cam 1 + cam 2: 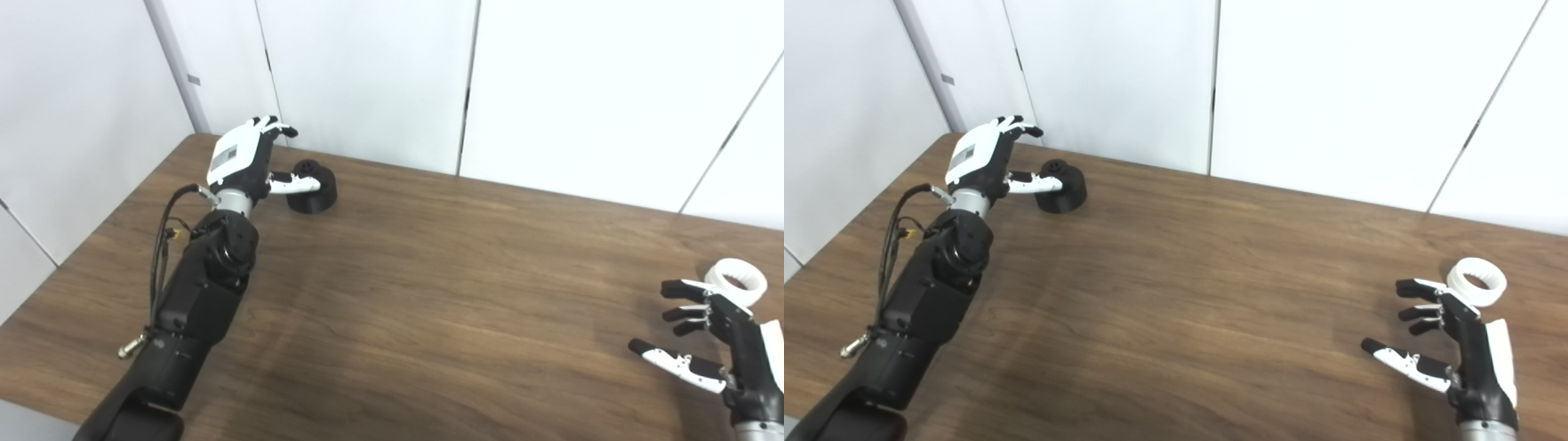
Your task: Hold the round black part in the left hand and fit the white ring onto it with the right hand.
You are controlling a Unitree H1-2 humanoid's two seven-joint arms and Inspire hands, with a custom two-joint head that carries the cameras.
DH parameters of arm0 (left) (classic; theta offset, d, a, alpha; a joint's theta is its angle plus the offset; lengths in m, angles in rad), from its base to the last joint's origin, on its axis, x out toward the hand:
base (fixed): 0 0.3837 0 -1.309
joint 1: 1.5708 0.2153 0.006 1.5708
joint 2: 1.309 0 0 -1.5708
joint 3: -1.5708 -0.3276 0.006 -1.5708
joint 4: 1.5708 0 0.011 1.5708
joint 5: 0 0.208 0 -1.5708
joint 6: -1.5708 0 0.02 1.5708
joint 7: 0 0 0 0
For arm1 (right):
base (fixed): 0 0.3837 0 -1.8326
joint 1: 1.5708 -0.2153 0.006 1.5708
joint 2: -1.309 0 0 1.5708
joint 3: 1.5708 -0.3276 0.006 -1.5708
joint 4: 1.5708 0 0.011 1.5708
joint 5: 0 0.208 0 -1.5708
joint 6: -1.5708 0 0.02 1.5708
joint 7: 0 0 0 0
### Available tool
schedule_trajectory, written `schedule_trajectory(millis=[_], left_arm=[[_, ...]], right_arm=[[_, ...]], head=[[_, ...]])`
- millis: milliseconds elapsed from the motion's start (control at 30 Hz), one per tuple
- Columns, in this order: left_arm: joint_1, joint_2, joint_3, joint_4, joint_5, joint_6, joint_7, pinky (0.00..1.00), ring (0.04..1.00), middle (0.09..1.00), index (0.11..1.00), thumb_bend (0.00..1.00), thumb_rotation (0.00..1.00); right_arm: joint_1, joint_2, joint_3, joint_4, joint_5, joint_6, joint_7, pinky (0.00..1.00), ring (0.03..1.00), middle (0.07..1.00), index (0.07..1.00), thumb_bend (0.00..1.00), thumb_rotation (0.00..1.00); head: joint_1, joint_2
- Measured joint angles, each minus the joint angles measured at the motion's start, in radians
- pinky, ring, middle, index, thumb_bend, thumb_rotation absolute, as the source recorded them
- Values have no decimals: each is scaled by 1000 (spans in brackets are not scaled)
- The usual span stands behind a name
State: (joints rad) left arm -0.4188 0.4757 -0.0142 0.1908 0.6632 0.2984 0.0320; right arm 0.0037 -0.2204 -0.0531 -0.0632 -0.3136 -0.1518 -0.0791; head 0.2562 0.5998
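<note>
The left hand (248, 160) had a white back plate with a grey label on it, a black palm and white fingers with black tips. A silver ring sat at its wrist. The forearm was black, with black cables and a small yellow connector along its side. The right hand (1464, 349) showed the same black and white parts.
</note>
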Motion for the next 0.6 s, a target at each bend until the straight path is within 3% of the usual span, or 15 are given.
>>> schedule_trajectory(millis=[167, 600], left_arm=[[-21, 26, -38, 47, 5, 1, -6, 976, 1000, 995, 819, 1000, 487], [-48, 54, -79, 128, -1, -3, -25, 966, 1000, 1000, 836, 1000, 517]], right_arm=[[0, 1, 1, -7, 0, 3, 1, 429, 539, 666, 658, 707, 0], [0, 2, 1, -10, -3, 4, 1, 426, 534, 665, 656, 705, 0]], head=[[-3, 2], [-6, 3]])
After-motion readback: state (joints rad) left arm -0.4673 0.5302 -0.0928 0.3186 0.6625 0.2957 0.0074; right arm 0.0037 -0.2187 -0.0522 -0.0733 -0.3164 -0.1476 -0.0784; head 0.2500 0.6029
